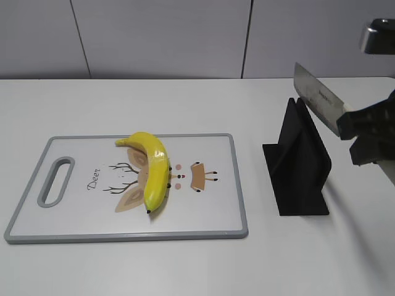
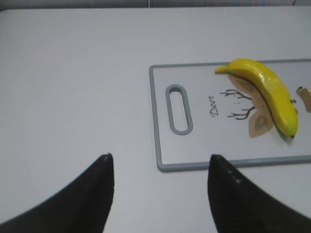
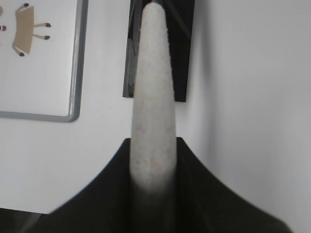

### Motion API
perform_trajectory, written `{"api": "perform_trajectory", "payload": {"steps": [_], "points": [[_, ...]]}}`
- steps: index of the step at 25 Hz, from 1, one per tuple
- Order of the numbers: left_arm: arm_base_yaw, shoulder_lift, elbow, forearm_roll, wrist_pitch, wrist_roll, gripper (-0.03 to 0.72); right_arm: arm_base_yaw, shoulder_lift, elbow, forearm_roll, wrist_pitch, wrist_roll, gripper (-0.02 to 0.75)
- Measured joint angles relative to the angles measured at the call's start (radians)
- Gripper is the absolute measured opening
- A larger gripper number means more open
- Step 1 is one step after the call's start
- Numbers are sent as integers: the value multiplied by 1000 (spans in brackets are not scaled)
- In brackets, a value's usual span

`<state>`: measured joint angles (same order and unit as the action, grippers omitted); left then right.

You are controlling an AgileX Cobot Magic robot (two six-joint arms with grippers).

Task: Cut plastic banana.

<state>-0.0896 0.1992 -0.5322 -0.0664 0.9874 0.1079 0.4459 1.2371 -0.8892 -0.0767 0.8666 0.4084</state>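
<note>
Your plastic banana [image 1: 152,169] lies on the cutting board [image 1: 210,213] at the left of the table [image 1: 185,98], curved across the printed deer, with one tip toward the board's far edge and the other toward its near edge. That leaves its middle open for a downward cut.

Your right gripper [image 1: 361,132] has its jaws clenched on the handle of a cleaver [image 1: 319,98], held in the air with the blade slanting up and left above the black knife stand [image 1: 299,163]. I judge the knife is clear of the stand and ready to go left.

Your left gripper [image 2: 158,167] hovers with jaws released over bare table, left of the board's handle slot [image 2: 179,108].

Part of the knife is hidden by the right gripper. The right wrist view shows only the cleaver's blurred pale spine, not the edge. The left arm is out of the exterior view.
</note>
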Motion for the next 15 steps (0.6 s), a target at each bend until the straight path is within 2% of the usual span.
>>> {"api": "perform_trajectory", "payload": {"steps": [7,10,13,15], "points": [[0,-173,2,5,-15,0,591,0,-1,40,0,-48,22,162],[0,-174,2,46,-20,0,591,0,-1,40,7,-63,25,162],[0,-174,21,87,-109,0,591,0,-1,40,14,-67,27,162],[0,-174,50,66,-176,0,586,0,-1,40,19,-72,28,162]]}}
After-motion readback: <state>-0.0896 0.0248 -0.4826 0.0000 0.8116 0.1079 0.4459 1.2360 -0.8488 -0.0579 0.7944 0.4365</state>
